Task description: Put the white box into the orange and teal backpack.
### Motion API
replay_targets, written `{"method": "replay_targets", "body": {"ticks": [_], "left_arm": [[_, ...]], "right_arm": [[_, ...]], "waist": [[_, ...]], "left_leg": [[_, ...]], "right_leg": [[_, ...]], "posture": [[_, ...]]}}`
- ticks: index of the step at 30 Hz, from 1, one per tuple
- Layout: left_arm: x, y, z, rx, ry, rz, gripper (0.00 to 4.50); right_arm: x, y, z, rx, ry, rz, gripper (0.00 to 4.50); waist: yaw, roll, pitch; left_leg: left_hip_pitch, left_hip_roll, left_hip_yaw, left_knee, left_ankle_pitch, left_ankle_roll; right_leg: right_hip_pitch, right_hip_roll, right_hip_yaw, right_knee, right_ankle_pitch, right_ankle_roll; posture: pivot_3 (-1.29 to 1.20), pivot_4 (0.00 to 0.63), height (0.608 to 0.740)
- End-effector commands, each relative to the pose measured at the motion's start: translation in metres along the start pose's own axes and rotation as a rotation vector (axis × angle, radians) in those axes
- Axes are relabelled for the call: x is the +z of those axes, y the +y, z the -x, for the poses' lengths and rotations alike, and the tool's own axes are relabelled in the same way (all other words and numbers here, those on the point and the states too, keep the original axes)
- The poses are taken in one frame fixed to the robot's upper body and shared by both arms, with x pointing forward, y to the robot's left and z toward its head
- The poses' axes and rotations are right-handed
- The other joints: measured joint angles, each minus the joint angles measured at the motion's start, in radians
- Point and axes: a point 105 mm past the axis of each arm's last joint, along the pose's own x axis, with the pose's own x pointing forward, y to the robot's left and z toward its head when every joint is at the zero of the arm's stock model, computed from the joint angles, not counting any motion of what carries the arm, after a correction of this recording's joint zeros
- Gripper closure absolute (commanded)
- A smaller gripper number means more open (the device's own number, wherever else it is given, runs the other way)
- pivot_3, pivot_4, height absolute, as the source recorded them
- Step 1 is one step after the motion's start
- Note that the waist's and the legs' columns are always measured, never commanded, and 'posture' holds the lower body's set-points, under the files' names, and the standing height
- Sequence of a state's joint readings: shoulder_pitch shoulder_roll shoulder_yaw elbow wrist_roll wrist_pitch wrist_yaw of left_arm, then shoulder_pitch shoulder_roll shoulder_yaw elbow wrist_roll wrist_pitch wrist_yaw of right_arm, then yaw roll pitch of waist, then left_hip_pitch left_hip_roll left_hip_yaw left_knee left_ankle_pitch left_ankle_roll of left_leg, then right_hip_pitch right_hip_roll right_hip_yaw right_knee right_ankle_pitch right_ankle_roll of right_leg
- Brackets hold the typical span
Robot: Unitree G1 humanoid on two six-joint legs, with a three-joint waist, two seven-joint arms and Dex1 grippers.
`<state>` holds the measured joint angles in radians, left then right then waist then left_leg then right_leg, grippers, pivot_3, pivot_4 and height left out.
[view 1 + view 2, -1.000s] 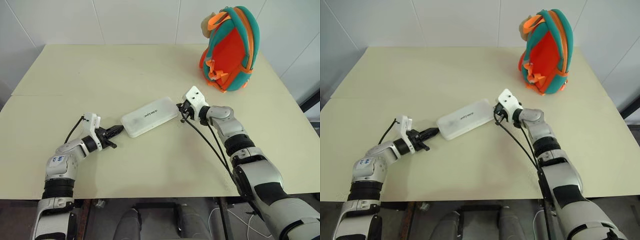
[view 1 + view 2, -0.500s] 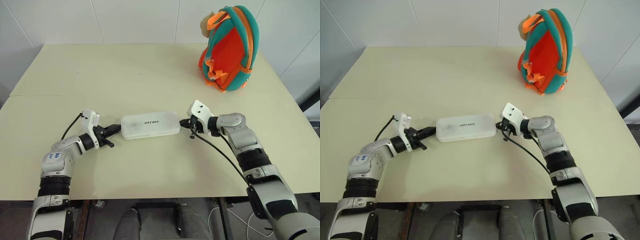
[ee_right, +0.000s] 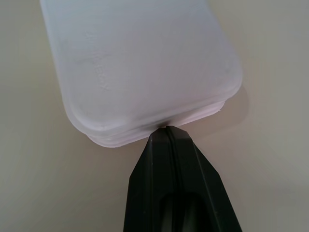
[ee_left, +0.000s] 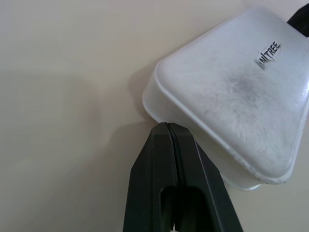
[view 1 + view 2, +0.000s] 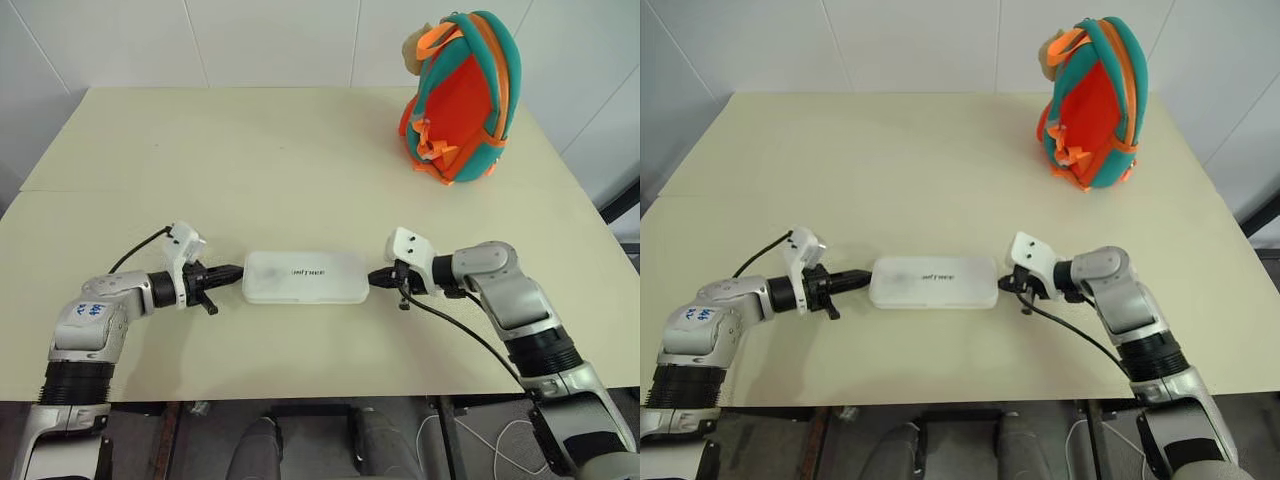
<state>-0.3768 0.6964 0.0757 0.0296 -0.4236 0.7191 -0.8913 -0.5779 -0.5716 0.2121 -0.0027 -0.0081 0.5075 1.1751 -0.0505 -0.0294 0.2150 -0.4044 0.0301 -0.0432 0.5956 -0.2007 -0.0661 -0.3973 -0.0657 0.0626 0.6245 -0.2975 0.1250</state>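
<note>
On table, near front edge: left gripper, jaws pressed shut, empty, tip touching left end of box. Box flat on table, long side across, dark lettering up, pinned between both grippers. Right gripper jaws also shut, empty, tip against box's right end. Far right, well apart from box: backpack upright near table's back corner, orange panel facing front, pom-pom at its top left.

White box lettering blurred — far end cut off.
</note>
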Motion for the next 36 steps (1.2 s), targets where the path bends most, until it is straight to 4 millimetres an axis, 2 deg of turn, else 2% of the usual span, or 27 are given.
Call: {"method": "replay_targets", "body": {"ticks": [1,7,9,16,21,26,30,33,36], "left_arm": [[0.004,-0.037,-0.012,-0.178,0.004,-0.041,4.49],[-0.003,-0.039,-0.008,-0.169,0.018,-0.032,4.49],[-0.003,-0.038,-0.009,-0.163,0.016,-0.030,4.49],[-0.002,-0.038,-0.009,-0.152,0.008,-0.028,4.49],[0.011,-0.036,0.003,-0.128,-0.035,-0.020,4.49],[0.009,-0.032,0.018,-0.101,-0.015,-0.020,4.49],[0.010,-0.028,0.026,-0.088,-0.007,-0.019,4.49],[0.015,-0.027,0.032,-0.098,-0.009,-0.013,4.49],[0.017,-0.022,0.042,-0.082,0.054,0.029,3.95]], "right_arm": [[0.027,0.023,-0.001,0.094,-0.096,0.059,4.50],[0.018,0.043,0.006,0.125,-0.068,0.020,4.50],[0.015,0.044,0.006,0.113,-0.059,0.006,4.50],[0.006,0.032,0.012,0.034,-0.023,-0.001,4.50],[0.003,0.013,0.035,-0.032,0.018,0.022,4.50],[-0.001,0.013,0.053,-0.029,0.061,0.019,4.50],[-0.003,0.015,0.059,-0.026,0.077,0.014,4.50],[-0.004,0.009,0.063,-0.069,0.091,0.032,4.50],[-0.002,-0.002,0.070,-0.122,0.089,0.021,3.94]], "waist": [[0.001,0.000,0.000],[0.005,0.000,0.000],[0.005,0.000,0.000],[0.009,0.000,0.000],[0.020,0.000,0.000],[0.022,0.000,0.000],[0.021,0.000,0.000],[0.021,-0.001,0.000],[0.020,-0.001,0.000]], "left_leg": [[0.000,0.000,0.000,0.000,0.000,0.000],[0.000,0.001,0.000,0.000,-0.001,0.000],[0.000,0.001,0.000,0.000,-0.001,0.000],[0.000,0.001,0.000,0.000,-0.001,0.000],[-0.001,0.001,0.000,0.000,-0.001,0.000],[-0.001,0.001,0.000,0.000,-0.002,0.001],[-0.001,0.001,0.001,0.000,-0.002,0.001],[-0.001,0.001,0.001,0.000,-0.002,0.001],[-0.001,0.001,0.001,0.000,-0.002,0.001]], "right_leg": [[0.000,0.000,0.000,0.000,0.000,0.000],[0.000,0.000,0.000,-0.002,-0.002,-0.003],[0.000,0.000,0.000,-0.002,-0.002,-0.003],[0.000,0.000,0.000,-0.002,-0.004,-0.007],[0.000,0.000,0.000,-0.003,-0.004,-0.007],[0.000,0.000,0.000,-0.003,-0.004,-0.006],[0.000,0.000,0.000,-0.004,-0.004,-0.007],[0.000,0.000,0.000,-0.004,-0.009,-0.017],[0.000,0.000,0.000,-0.004,-0.010,-0.017]], "posture": [[0.00,0.150,0.740],[0.00,0.150,0.740],[0.00,0.150,0.740],[0.00,0.150,0.740],[0.00,0.150,0.740],[0.00,0.150,0.740],[0.00,0.150,0.740],[0.00,0.150,0.740],[0.00,0.150,0.740]]}}
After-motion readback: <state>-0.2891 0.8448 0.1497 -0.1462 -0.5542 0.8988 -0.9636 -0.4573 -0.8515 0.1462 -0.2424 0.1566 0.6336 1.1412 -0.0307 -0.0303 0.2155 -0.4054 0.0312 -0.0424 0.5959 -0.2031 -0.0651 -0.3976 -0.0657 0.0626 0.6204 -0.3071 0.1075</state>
